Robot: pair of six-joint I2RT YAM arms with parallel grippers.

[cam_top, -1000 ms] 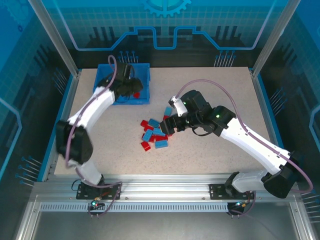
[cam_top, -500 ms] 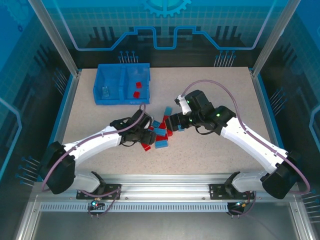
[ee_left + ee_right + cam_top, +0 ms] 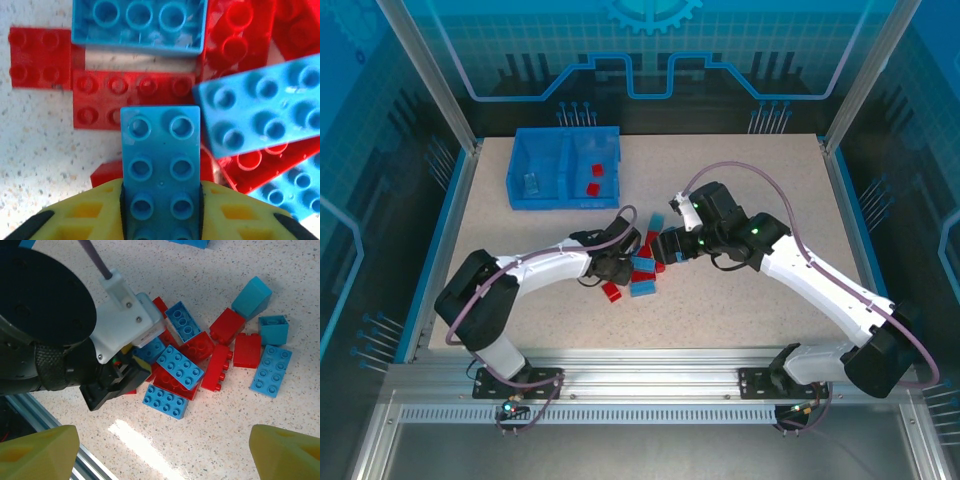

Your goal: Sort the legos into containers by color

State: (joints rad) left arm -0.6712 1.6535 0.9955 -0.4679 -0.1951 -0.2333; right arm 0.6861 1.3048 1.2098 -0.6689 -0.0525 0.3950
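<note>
Speckled surface [image 3: 750, 190]: light blue rectangular plastic brick [image 3: 160, 145] is gripped by left hand [image 3: 161, 210]; right hand [image 3: 667, 245] is held open. Transfer to blue plastic bin [image 3: 560, 203] is required next.

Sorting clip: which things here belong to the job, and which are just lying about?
Job:
- brick pile
- light blue brick, gripped by left gripper
- right gripper, open over the pile
- bin, with red bricks in its right compartment

Not the job:
- table
- arm cables
- front rail
</note>
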